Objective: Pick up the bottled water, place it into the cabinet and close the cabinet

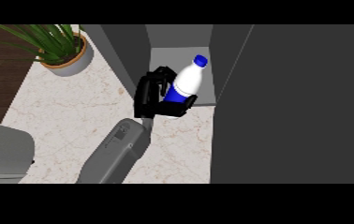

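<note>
A grey forearm is coming in from the near edge, left of centre, and slanting toward the far right. Its black left hand (153, 96) is gripping the bottle (188, 80), with fingers curling round the lower, blue-labelled part.

The bottle is white with a blue cap, and it is tilting so the cap is pointing far and slightly right. It is sitting at the mouth of the open cabinet (176, 54), its upper half showing against the paler inside floor and its base over the front edge. Whether it is resting on that floor cannot be told.

The dark door (283, 106) is standing open and filling the right side. A plant (59, 47) in a round pot is standing at the far left on the marble counter (62, 106). A rounded grey object (14, 153) is showing at the near left edge.
</note>
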You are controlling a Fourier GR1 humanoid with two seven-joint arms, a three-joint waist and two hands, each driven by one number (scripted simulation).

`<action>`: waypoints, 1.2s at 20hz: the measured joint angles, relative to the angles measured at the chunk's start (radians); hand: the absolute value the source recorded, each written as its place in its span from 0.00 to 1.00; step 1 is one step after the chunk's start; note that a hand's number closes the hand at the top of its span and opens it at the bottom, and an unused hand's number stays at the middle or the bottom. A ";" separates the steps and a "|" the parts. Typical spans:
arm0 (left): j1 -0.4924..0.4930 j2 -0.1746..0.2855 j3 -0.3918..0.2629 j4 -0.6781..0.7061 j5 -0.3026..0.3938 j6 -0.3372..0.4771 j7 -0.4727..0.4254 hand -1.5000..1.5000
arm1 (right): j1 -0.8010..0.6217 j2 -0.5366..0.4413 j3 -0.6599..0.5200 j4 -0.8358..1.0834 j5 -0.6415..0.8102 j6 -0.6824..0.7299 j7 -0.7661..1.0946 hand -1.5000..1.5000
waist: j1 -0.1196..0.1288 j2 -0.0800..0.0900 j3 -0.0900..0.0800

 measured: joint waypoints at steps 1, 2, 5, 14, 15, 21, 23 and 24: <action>-0.039 0.000 -0.007 0.025 0.005 0.025 0.010 1.00 | -0.013 0.001 -0.008 0.004 -0.003 -0.001 0.005 0.00 | -0.003 0.002 0.000; -0.070 0.000 -0.014 0.044 0.007 0.048 0.024 1.00 | -0.006 0.003 -0.005 0.008 -0.003 0.005 -0.004 0.00 | -0.006 0.001 0.000; -0.148 0.000 -0.033 0.091 0.026 0.111 0.068 1.00 | -0.013 0.004 -0.028 0.017 -0.015 0.015 -0.011 0.00 | -0.010 0.002 0.000; -0.376 0.000 0.012 0.386 0.065 0.153 0.066 1.00 | -0.063 -0.005 -0.076 0.016 -0.042 0.030 0.020 0.00 | -0.027 0.013 0.000; -0.390 0.001 0.005 0.419 0.048 0.163 0.063 1.00 | -0.063 -0.005 -0.080 0.017 -0.044 0.033 0.016 0.00 | -0.029 0.013 0.000; -0.463 0.010 0.026 0.603 0.016 0.212 0.045 1.00 | -0.052 -0.006 -0.088 0.025 -0.055 0.062 -0.002 0.00 | -0.046 0.019 0.000; -0.477 0.012 0.057 0.641 0.028 0.223 0.024 1.00 | -0.056 -0.008 -0.092 0.025 -0.058 0.068 -0.003 0.00 | -0.049 0.023 -0.001; -0.480 0.018 0.072 0.658 0.034 0.217 0.012 1.00 | -0.061 -0.007 -0.097 0.027 -0.060 0.070 -0.006 0.00 | -0.049 0.024 -0.001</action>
